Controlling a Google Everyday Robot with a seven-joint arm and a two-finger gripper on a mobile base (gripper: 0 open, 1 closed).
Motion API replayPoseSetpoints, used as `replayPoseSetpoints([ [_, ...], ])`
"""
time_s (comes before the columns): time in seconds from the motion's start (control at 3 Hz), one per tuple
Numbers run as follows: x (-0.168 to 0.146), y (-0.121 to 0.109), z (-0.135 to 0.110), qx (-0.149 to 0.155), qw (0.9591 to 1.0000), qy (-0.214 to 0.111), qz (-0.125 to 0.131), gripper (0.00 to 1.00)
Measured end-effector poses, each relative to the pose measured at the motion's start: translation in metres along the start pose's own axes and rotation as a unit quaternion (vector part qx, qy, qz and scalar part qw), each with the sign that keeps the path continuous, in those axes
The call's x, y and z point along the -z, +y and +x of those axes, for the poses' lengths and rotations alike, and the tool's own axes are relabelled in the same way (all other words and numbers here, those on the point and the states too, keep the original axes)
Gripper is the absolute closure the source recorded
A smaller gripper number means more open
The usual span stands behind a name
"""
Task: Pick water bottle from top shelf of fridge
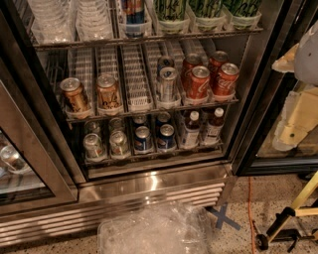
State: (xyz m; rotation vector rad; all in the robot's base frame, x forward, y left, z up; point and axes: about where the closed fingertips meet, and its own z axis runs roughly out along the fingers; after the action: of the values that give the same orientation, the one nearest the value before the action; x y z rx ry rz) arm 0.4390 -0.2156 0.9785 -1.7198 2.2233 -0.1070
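The fridge [149, 184] stands open in front of me, with three wire racks in view. The top shelf [89, 44] runs across the top of the camera view. Clear ribbed water bottles [49, 20] stand in its left lanes. Only their lower bodies show; their caps are cut off by the frame's top edge. A blue and red can [133, 15] and green cans [171, 12] stand to the right of the bottles. My gripper [294, 116], cream and white, is at the right edge in front of the right glass door, well away from the bottles.
The middle rack holds gold cans [74, 94], a silver can [167, 82] and red cola cans [198, 79]. The lowest rack holds cans and white-capped dark-drink bottles [191, 129]. The open right door [30, 163] juts out. A clear plastic tub [154, 230], blue tape cross [223, 218] and yellow stand [293, 213] are on the floor.
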Motion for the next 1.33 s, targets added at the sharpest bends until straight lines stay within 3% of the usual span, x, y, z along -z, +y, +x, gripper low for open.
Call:
replayPoseSetpoints([
  [0.33, 0.000, 0.000, 0.000, 0.000, 1.0000, 0.000, 0.000, 0.00],
  [0.67, -0.001, -0.002, -0.021, 0.010, 0.9999, -0.008, 0.007, 0.00],
  [1.0, 0.012, 0.000, -0.083, 0.044, 0.9970, -0.061, 0.015, 0.00],
  [1.33, 0.048, 0.035, -0.145, 0.094, 0.9865, -0.132, 0.021, 0.00],
])
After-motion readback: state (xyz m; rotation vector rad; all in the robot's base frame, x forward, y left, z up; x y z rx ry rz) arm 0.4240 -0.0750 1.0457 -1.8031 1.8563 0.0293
